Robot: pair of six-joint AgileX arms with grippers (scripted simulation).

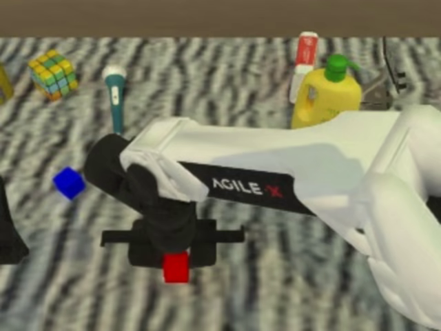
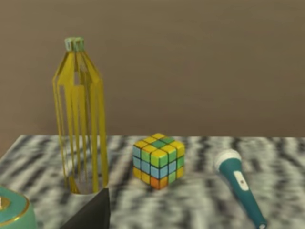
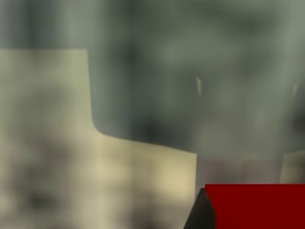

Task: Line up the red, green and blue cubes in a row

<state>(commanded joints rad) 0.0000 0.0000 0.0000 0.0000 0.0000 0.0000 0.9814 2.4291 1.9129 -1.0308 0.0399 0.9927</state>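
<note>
The right tool (image 1: 176, 258) pinches the red cube (image 1: 176, 268) low over the tabletop (image 1: 289, 276); the blue cube (image 1: 69, 183) sits beyond, leftward. Next: set red down in line

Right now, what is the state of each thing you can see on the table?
Small glossy red cube: at the right tool.
Small glossy blue cube: lying free on the table.
Multicoloured puzzle cube: resting, untouched.
Teal microphone: lying flat.
Yellow pump bottle: upright.
Green cube: not visible.
</note>
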